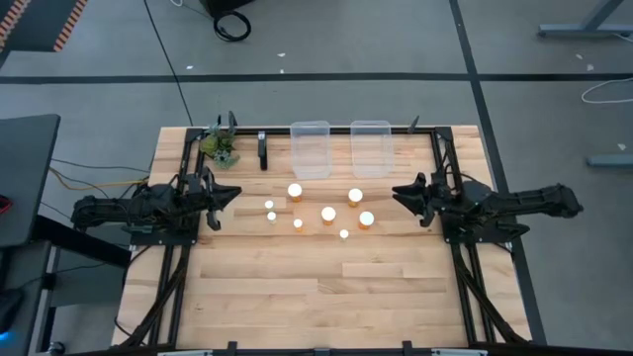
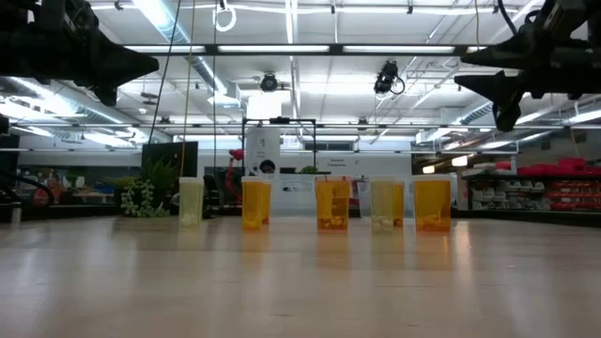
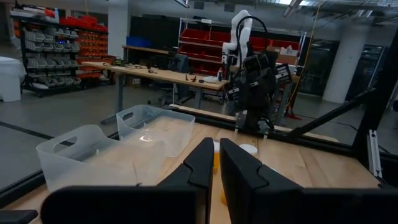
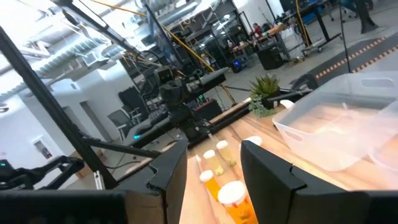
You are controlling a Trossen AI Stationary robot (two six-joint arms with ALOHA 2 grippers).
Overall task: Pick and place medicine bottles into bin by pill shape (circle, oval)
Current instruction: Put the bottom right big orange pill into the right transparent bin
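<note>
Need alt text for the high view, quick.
Eight white-capped medicine bottles stand mid-table before two clear bins. The left gripper and right gripper hover at either side, holding nothing. A green plant sprig sits left of the bins.

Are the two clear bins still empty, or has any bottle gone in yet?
Empty. The high view shows nothing inside either clear bin; all the medicine bottles stand on the table in front of them.

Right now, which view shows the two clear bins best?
The high view: both clear bins appear whole, side by side. The left wrist view shows them obliquely, the right wrist view only part of them, the low view faintly, behind the bottles.
</note>
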